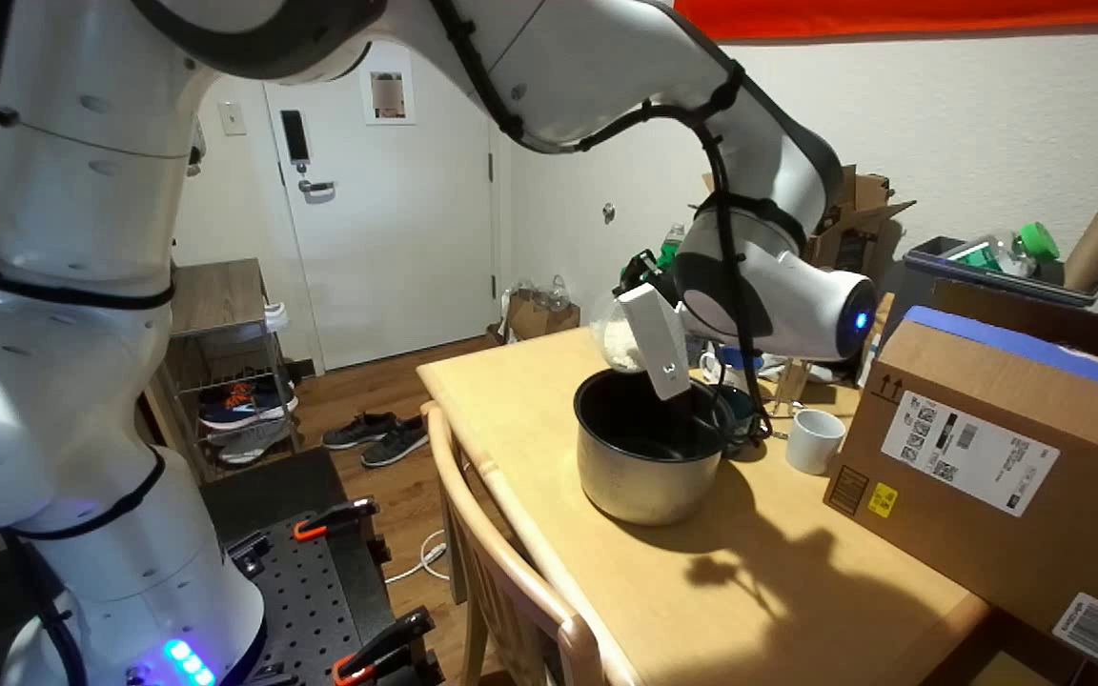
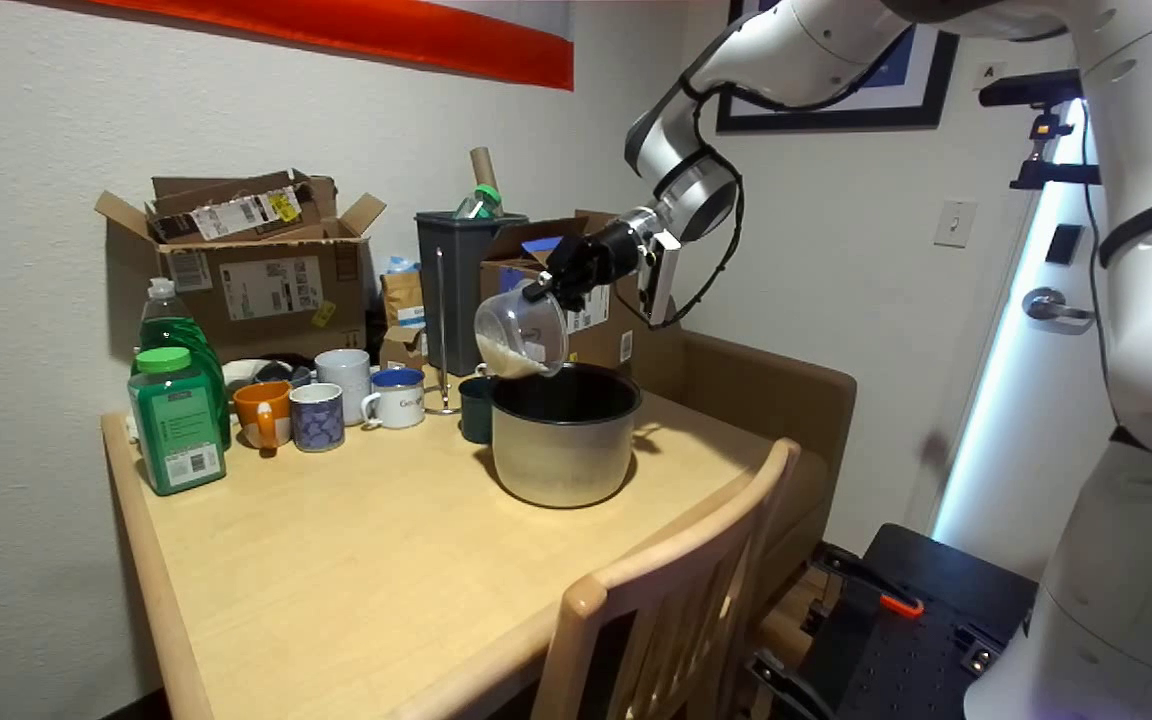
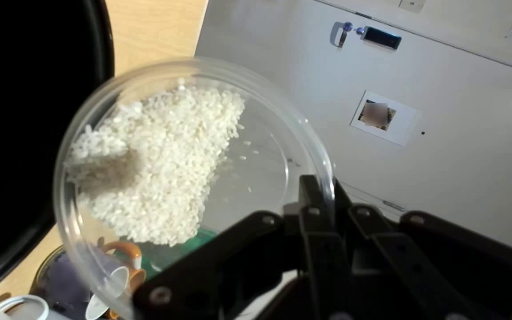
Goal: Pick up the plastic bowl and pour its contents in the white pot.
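In an exterior view, the silver pot (image 1: 649, 486) stands near, on the surface (image 1: 530, 410). Above it, the end effector (image 3: 325, 186) grips the edge of the plastic bowl (image 1: 614, 341), raised and tilted by the pot's far left rim. Lifting looks done; rice (image 3: 162, 142) lies heaped inside, so pouring seems left.

Soft shadow (image 1: 797, 591) darkens the table (image 1: 530, 410) beside the pot (image 1: 649, 486).

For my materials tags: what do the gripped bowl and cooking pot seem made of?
Gripped bowl: probably plastic, clear and glossy; what lies behind shows through, rim catches light.
Cooking pot: apparently metal, given the satin silver wall; dark interior looks coated, perhaps nonstick.
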`<state>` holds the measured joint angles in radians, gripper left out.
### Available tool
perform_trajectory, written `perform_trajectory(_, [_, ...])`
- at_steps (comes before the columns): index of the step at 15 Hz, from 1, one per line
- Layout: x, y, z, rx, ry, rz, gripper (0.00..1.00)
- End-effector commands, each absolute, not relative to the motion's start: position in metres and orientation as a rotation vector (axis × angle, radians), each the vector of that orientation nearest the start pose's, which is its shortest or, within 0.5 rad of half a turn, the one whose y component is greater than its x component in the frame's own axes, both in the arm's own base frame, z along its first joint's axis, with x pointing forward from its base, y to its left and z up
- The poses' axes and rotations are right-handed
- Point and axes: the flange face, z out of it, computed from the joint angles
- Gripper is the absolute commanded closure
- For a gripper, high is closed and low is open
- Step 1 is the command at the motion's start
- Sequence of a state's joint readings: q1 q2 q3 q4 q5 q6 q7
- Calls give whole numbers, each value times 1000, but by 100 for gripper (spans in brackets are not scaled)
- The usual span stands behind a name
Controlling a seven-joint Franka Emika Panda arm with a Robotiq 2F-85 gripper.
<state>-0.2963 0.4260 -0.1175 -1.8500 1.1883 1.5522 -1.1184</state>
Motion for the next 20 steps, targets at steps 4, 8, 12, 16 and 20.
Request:
perform_trajectory(4, [575, -141, 292, -1778, -260, -348, 98])
perform_trajectory(8, [567, -148, 280, -1708, -276, -368, 98])
perform_trajectory(12, [556, -160, 272, -1647, -290, -392, 98])
perform_trajectory(16, [549, -169, 266, -1610, -297, -403, 98])
perform_trajectory(20, [549, -176, 265, -1603, -287, -396, 98])
